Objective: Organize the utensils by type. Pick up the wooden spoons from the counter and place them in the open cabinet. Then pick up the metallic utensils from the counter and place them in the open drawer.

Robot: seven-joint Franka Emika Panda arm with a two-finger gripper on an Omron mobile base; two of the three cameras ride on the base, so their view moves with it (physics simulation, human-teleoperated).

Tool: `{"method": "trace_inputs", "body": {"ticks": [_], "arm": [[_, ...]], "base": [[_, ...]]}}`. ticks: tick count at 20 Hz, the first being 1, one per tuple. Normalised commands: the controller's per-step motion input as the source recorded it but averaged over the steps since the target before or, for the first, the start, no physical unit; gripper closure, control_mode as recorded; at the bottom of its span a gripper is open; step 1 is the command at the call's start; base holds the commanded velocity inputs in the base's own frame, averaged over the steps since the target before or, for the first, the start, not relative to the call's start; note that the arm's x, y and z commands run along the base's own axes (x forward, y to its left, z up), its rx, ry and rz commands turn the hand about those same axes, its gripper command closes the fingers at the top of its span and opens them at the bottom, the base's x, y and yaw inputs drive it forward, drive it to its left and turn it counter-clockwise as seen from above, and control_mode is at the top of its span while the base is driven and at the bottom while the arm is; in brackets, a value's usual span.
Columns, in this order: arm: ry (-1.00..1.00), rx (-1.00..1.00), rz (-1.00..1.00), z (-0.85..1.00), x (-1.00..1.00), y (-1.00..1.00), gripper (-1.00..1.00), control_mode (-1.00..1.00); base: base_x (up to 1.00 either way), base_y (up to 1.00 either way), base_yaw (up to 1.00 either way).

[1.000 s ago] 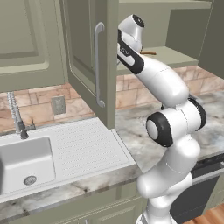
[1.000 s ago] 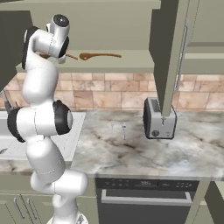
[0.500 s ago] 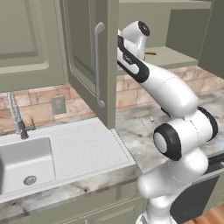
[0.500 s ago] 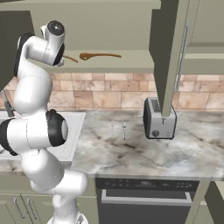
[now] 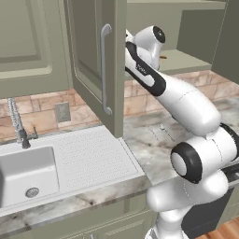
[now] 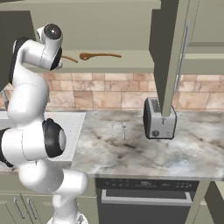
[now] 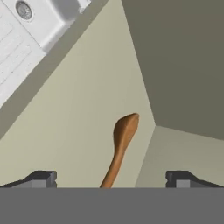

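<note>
moved: our arm has swung further left; both spoons stayed on the cabinet shelf (image 6: 131, 61).
gripper (image 7: 111, 178): wide open, holding nothing; second spoon (image 7: 120, 146) lies released between the fingers.
first spoon (image 6: 98, 55): upper centre, right base view.
left: metal pieces (image 6: 119, 127) on counter (image 6: 131, 153).

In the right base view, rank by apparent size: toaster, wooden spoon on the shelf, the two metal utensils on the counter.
1. Toaster
2. Wooden spoon, thinner, farther back
3. Metal utensils, alike, too small to separate

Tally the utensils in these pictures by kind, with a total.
Wooden spoons: 2, both on the cabinet shelf, one lying free, one between the open claw tips.
Metal utensils: 2, on the counter.
Total: 4.
</note>
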Motion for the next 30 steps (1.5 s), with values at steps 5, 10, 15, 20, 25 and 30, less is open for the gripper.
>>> {"method": "trace_inputs", "body": {"ticks": [5, 10, 15, 20, 25, 30], "arm": [[0.0, 0.02, 0.0, -0.07, -0.66, -0.11, -1.0, -1.0], [0.0, 0.06, -0.01, -0.02, -0.67, -0.17, -1.0, -1.0], [0.0, 0.05, -0.04, -0.03, -0.63, -0.33, -1.0, -1.0], [0.0, 0.06, -0.17, -0.06, -0.7, -0.5, -1.0, -1.0], [0.04, 0.04, -0.38, -0.11, -0.68, -0.45, -1.0, -1.0], [0.14, 0.02, -0.48, -0.16, -0.59, -0.46, -1.0, -1.0]], "base": [[0.0, 0.0, 0.0], [0.0, 0.0, 0.0], [0.0, 0.0, 0.0], [0.0, 0.0, 0.0], [0.0, 0.0, 0.0], [0.0, 0.0, 0.0]]}}
